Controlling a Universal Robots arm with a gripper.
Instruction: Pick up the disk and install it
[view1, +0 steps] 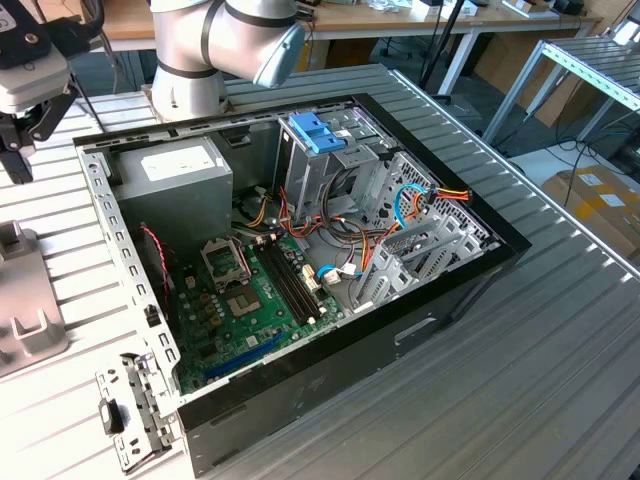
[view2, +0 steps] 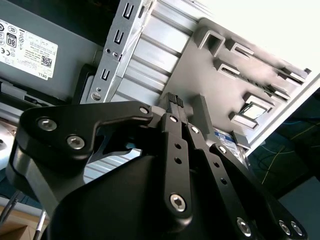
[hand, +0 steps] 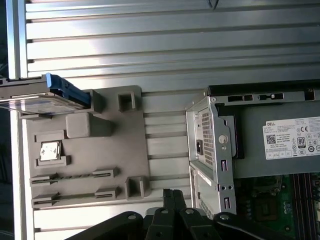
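The gripper (view2: 175, 100) is hovering over the grey fixture plate (hand: 110, 150) with its 2 fingers pressed together, gripping nothing. The disk (hand: 35, 100) is lying at that plate's edge, outside the open computer case (view1: 330, 370). Pickup and installation are both awaiting execution.

We find a white label (hand: 292, 138) of small black print and certification marks on the grey box (hand: 250, 167) in both wrist views; white labels (view1: 597, 182) on the carton (view1: 585, 210) are too small for us to read
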